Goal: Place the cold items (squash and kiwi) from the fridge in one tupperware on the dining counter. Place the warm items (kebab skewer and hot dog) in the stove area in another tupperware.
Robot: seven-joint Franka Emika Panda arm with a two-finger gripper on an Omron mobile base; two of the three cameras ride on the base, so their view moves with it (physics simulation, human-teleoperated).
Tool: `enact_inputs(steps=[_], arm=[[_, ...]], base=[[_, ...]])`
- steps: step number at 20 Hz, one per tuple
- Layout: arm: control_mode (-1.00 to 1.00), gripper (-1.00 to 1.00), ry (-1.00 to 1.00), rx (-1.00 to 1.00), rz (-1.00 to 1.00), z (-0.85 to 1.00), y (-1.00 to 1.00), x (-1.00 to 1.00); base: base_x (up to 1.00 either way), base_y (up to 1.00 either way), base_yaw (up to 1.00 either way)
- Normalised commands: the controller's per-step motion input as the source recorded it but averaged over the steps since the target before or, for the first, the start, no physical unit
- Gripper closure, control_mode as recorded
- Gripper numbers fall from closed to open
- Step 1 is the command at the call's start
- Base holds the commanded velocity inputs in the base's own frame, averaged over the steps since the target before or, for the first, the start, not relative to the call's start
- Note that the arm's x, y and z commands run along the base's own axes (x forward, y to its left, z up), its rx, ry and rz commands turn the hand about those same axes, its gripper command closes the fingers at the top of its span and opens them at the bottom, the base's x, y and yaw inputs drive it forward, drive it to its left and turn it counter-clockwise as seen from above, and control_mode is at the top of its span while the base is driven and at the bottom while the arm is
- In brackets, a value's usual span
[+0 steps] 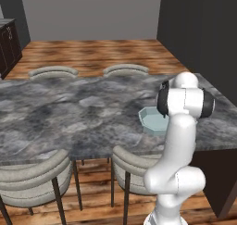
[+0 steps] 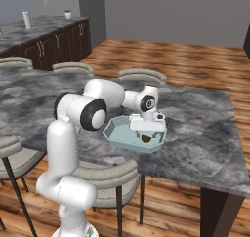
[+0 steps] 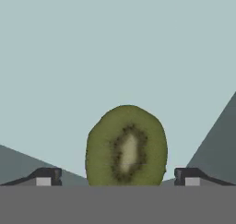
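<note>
Halved kiwi point(image 3: 126, 145) – green, seeded – in pale angular tupperware point(image 2: 116, 134), hand point(image 3: 118, 177) released, marbled grey counter point(image 1: 69, 113)

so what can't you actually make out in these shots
- Tupperware: left base view, the arm covers its right half.
- Kiwi: hand view, bottom hidden by the gripper's grey body; right base view, a small dark blob under the gripper.
- Finger-to-kiwi contact: hand view, the fingertips stand apart, contact unclear.

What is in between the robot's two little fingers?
The kiwi sits between the fingertips, inside the pale blue tupperware, in the hand view.
</note>
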Motion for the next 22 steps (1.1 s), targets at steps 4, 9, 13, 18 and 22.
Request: enact_inputs(steps=[4,9,13,18,22], arm=[[-1.0,-1.0,-0.14,0.0,0.0,0.52,0.37,-0.5],[-1.0,-1.0,-0.17,0.0,0.0,0.44,0.48,-0.82],[-1.0,-1.0,-0.18,0.0,0.0,0.48,0.53,-0.93],[-1.0,-1.0,-0.14,0.0,0.0,0.46,0.67,-0.86],[-1.0,-1.0,-0.09,0.0,0.0,0.31,0.83,-0.85]], base=[[0.0,0.0,0.0],[0.0,0.0,0.0],[0.0,0.0,0.0],[0.0,0.0,0.0],[0.0,0.0,0.0]])
